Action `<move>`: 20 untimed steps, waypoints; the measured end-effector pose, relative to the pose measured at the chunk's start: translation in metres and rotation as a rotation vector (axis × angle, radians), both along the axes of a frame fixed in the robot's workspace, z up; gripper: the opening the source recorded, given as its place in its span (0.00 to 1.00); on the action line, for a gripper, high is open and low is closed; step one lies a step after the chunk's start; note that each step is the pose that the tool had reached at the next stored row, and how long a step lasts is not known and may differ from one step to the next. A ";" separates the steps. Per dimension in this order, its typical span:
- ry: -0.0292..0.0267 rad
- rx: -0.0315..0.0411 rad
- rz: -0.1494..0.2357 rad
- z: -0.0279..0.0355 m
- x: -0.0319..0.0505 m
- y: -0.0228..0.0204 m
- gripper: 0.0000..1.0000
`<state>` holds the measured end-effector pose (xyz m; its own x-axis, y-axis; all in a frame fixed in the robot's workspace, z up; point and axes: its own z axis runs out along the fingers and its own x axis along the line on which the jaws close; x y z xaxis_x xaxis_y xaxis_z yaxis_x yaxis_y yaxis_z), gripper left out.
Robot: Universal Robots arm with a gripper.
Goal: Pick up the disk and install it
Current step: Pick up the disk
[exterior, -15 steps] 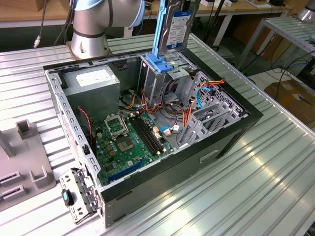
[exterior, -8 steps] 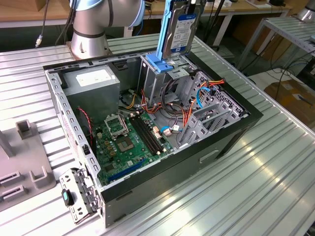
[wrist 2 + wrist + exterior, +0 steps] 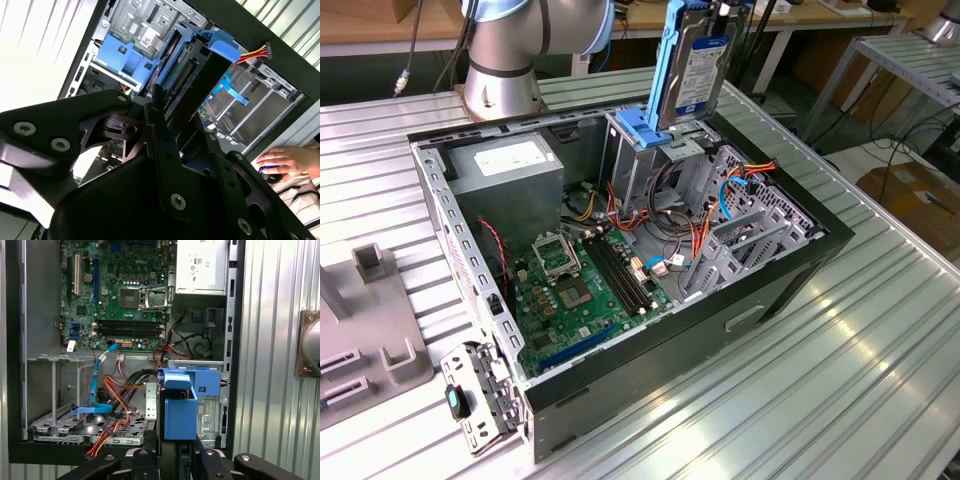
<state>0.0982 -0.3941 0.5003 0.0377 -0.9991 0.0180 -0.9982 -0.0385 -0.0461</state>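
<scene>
Entries I log from the remote station:

1. Gripper (image 3: 182,117). In both wrist views its black fingers (image 3: 159,125) sit against opposite sides of the disk. I enter it as clamped on the disk.
2. Disk (image 3: 698,62). It is held on end, with its white label and blue top band turned toward the exterior camera and blue rails along its edges. It hangs over the far end of the case, its lower end just above the drive cage. I cannot tell whether the two touch.
3. Drive cage (image 3: 632,170). Grey metal, upright inside the case, with a blue latch (image 3: 638,130) on top, just beside the disk's lower end.
4. Computer case (image 3: 790,262). Black, lying on its side with the panel off, on a ribbed metal table (image 3: 860,390).
5. Power supply (image 3: 510,165). A grey box with a white sticker, at the far end of the case toward the exterior view's left.
6. Motherboard (image 3: 570,290). Green, on the case floor, near the power supply.
7. Cables (image 3: 698,240). A red and orange bundle, next to the cage.
8. Arm base (image 3: 505,70). It stands on the table behind the case.
9. A person's hand (image 3: 280,160). In the second wrist view it rests beyond the case.
</scene>
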 end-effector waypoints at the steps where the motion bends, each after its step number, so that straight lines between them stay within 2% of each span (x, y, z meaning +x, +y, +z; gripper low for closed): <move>1: 0.0000 -0.0002 0.000 0.0000 0.0001 -0.0025 0.35; 5: 0.0000 -0.0010 0.000 0.0001 0.0005 -0.0136 0.35; 7: 0.0000 -0.0014 0.000 0.0000 0.0008 -0.0214 0.35; 12: 0.0000 -0.0022 0.000 0.0000 0.0012 -0.0337 0.35; 14: 0.0000 -0.0034 0.000 0.0000 0.0016 -0.0440 0.35; 20: 0.0000 -0.0035 0.000 0.0000 0.0021 -0.0446 0.35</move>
<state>0.1003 -0.4387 0.5003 0.0377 -0.9991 0.0215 -0.9982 -0.0387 -0.0460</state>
